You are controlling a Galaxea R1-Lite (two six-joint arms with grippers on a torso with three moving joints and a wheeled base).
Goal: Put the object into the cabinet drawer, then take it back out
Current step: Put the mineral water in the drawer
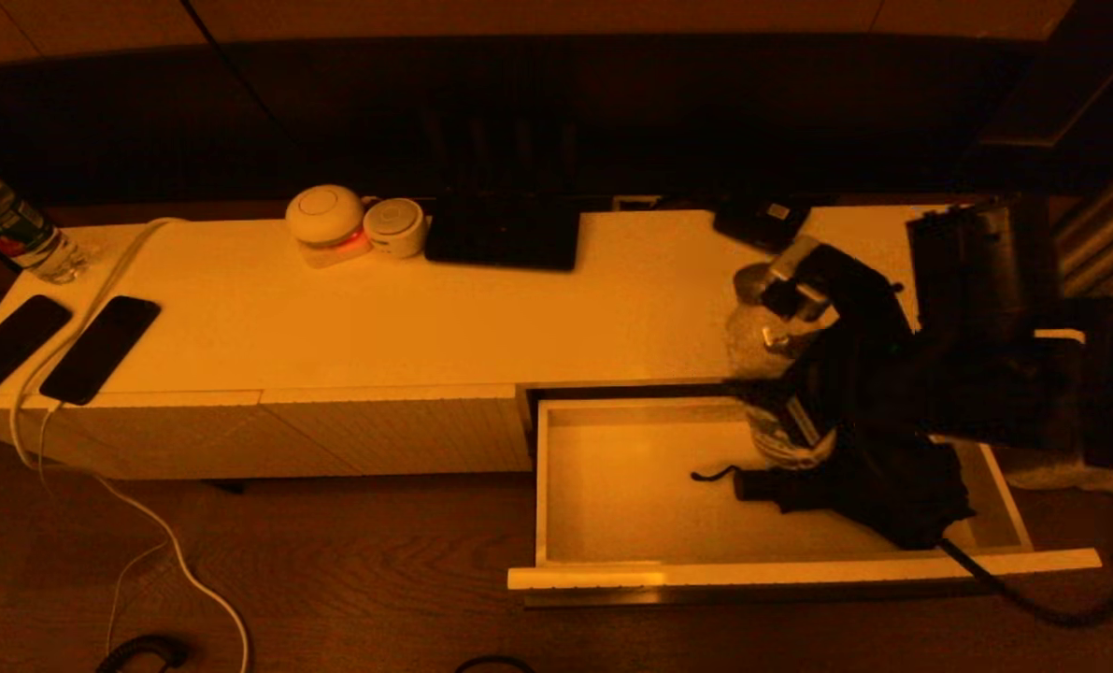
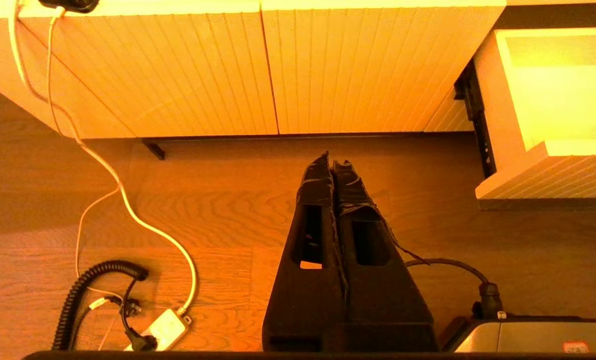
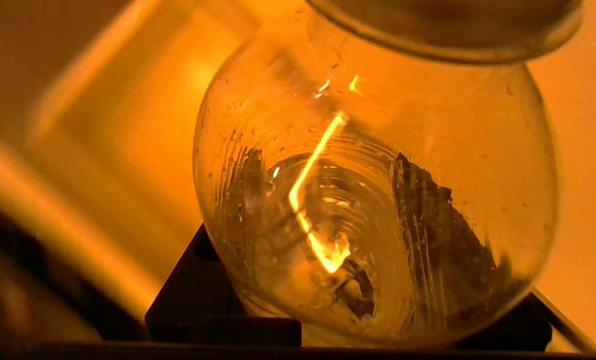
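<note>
One cabinet drawer pulled open, containing one black folded umbrella, right tool clamped on one clear bottle above drawer, left tool closed together over floor, two phones on surface.

Left gripper: two long matte-black fingers, broad at the base and tapering to thin tips wrapped in wrinkled black tape. Each finger carries a rectangular cut-out window midway along. At about four o'clock of them, a thin black cable loops into a round plug on a pale grey housing that bears a small red label. Right arm is all black, blocky, with a silvery metal section near its wrist and a black cable trailing below.
</note>
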